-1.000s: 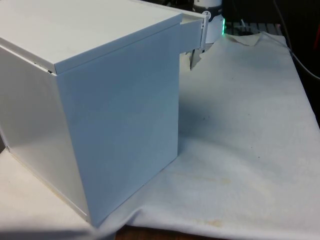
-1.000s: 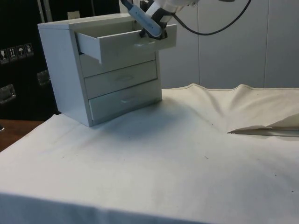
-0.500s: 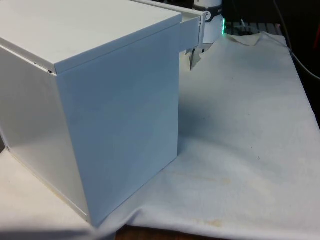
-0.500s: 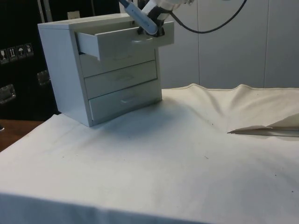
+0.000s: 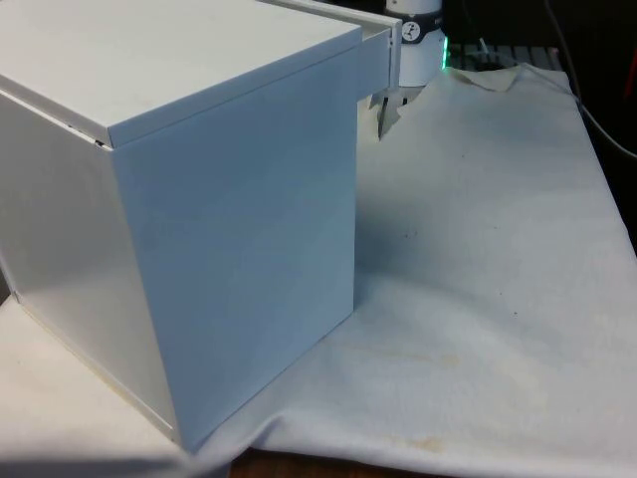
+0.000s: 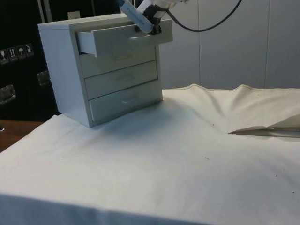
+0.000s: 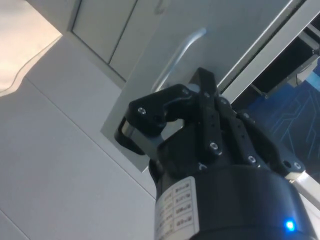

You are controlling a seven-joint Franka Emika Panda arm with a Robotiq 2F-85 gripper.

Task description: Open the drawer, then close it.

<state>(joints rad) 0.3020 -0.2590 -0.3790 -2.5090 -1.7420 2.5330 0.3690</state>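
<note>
Gripper (image 6: pixel 149 28) of mine presses the top drawer (image 6: pixel 123 40) front; whether my fingers are clenched, I cannot tell. Chest (image 5: pixel 189 189) hides the contact from the front. Drawer juts partly out, level.

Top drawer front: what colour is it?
White, like the chest; the top drawer shows best in the side view.

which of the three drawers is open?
The top drawer: it juts out from the chest with the gripper at its front. The middle drawer and the bottom drawer sit flush.
</note>
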